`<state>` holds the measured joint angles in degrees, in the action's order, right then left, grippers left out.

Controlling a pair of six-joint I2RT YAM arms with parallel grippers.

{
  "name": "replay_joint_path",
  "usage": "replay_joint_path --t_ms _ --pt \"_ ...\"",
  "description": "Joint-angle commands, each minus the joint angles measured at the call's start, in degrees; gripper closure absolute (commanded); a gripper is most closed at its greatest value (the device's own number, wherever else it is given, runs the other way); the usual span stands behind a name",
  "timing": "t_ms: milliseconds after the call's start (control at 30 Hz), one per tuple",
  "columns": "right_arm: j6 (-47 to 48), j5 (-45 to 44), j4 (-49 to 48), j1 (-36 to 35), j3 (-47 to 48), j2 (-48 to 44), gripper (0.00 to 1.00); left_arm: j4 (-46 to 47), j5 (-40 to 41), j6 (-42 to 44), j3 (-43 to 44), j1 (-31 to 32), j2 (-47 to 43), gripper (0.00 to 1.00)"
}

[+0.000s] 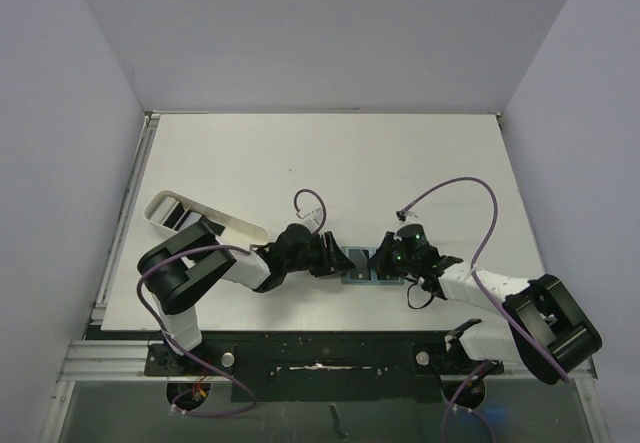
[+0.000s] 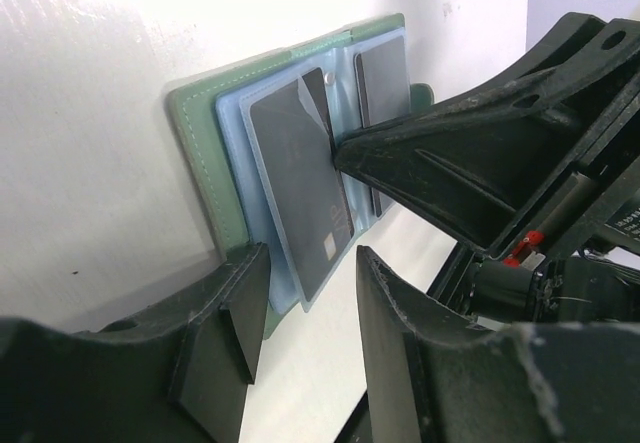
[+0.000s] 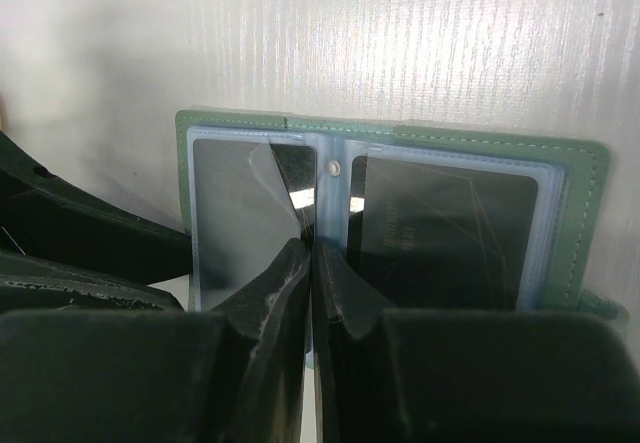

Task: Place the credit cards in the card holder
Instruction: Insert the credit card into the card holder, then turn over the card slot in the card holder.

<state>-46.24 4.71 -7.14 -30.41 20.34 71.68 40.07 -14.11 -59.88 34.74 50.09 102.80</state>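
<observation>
Far left of the wallet point(image 1: 365, 266) sits a white tray point(image 1: 235, 225). My left fingers point(image 1: 335, 258) stand released, apart at the wallet's left edge. The wallet lies open on the bench point(image 1: 300, 153), a card point(image 3: 440, 233) in each half. My right fingers point(image 3: 295, 273) are clenched, tips on the left card's point(image 3: 230, 213) inner edge.

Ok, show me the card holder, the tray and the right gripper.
card holder point(image 3: 335, 203), right wrist view, the blue strip between its two pockets.
tray point(image 1: 230, 224), top view, its white side wall.
right gripper point(image 3: 311, 253), right wrist view, between its closed fingertips.
</observation>
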Motion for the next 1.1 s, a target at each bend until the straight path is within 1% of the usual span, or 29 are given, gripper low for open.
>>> replay_joint_path --t_ms 0,300,400,567,667,767,967,1067 --pt "-0.5 -0.8 -1.6 -0.4 -1.2 0.8 0.94 5.5 -1.4 -0.5 1.9 -0.4 1.0 0.64" --pt "-1.0 -0.8 -2.3 -1.1 -1.4 1.5 0.93 6.1 -3.0 -0.5 2.7 -0.4 0.9 0.68" --pt "-1.0 -0.9 -2.4 -1.2 -1.4 1.4 0.93 5.9 -3.2 -0.5 4.3 -0.3 0.5 0.68" --pt "-1.0 -1.1 -2.0 -1.5 -1.3 0.9 0.93 4.2 -3.3 0.3 5.2 -0.2 0.0 0.73" --pt "-1.1 -1.3 -1.3 -1.6 -1.1 -0.2 0.93 1.0 -2.6 1.4 5.9 -0.2 -0.5 0.81" --pt "-1.1 -1.8 0.8 -1.8 -0.4 -2.1 0.90 -1.8 -1.5 2.3 6.0 -0.2 -1.5 0.90" --pt "0.1 -3.8 7.6 -1.8 1.9 -9.0 0.83 -14.8 2.7 7.1 8.6 -0.2 -5.3 0.99" --pt "0.5 -5.0 12.0 -1.8 3.2 -12.4 0.82 -20.0 4.1 9.0 9.7 -0.3 -6.9 1.00"
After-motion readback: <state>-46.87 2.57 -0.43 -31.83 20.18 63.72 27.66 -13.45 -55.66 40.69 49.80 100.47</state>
